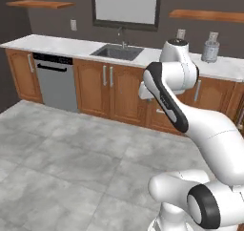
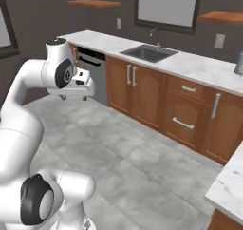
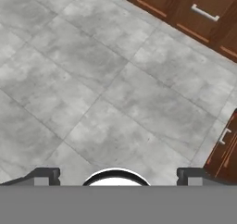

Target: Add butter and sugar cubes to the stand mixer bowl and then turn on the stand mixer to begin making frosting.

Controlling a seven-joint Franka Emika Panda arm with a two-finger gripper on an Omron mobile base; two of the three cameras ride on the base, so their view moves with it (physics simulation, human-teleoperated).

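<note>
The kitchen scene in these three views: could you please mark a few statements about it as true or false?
1. The stainless steel sink is set in the white marble counter below a dark-framed window. True.
2. The silver dishwasher stands right of the sink in the left base view. False: it stands to the sink's left.
3. The gripper hangs open over grey floor tiles. True.
4. The gripper holds a block of butter. False: nothing is between its fingers.
5. The brown wooden cabinet doors under the sink are open. False: they are shut.
</note>
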